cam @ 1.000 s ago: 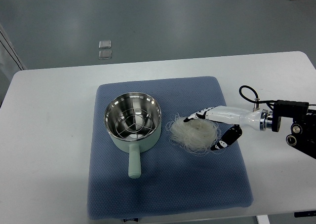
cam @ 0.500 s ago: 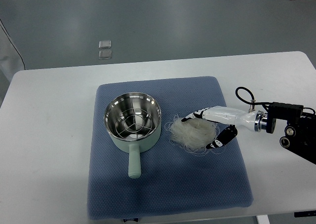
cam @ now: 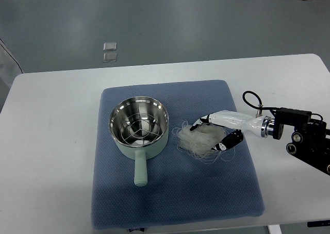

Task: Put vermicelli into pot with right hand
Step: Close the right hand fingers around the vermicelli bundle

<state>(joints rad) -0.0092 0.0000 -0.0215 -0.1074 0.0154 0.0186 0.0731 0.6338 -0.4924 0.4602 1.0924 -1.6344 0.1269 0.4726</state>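
A pale green pot (cam: 138, 131) with a shiny steel inside and a wire rack stands on the blue mat (cam: 175, 198), its handle (cam: 139, 170) pointing toward me. A white nest of vermicelli (cam: 198, 141) lies on the mat just right of the pot. My right hand (cam: 211, 133) comes in from the right edge and its fingers curl around the right side of the vermicelli, one finger (cam: 202, 121) over the far side and the thumb (cam: 228, 141) at the near side. The nest still rests on the mat. The left arm does not show.
The mat lies on a white table (cam: 51, 141). The right arm's black wrist housing (cam: 304, 138) and a looped cable (cam: 252, 101) hang over the table's right side. Two small clear squares (cam: 109, 51) lie on the grey floor beyond the table.
My right hand has moved left and closed in on the vermicelli; the thumb has drawn up against the nest. The pot and mat have not moved.
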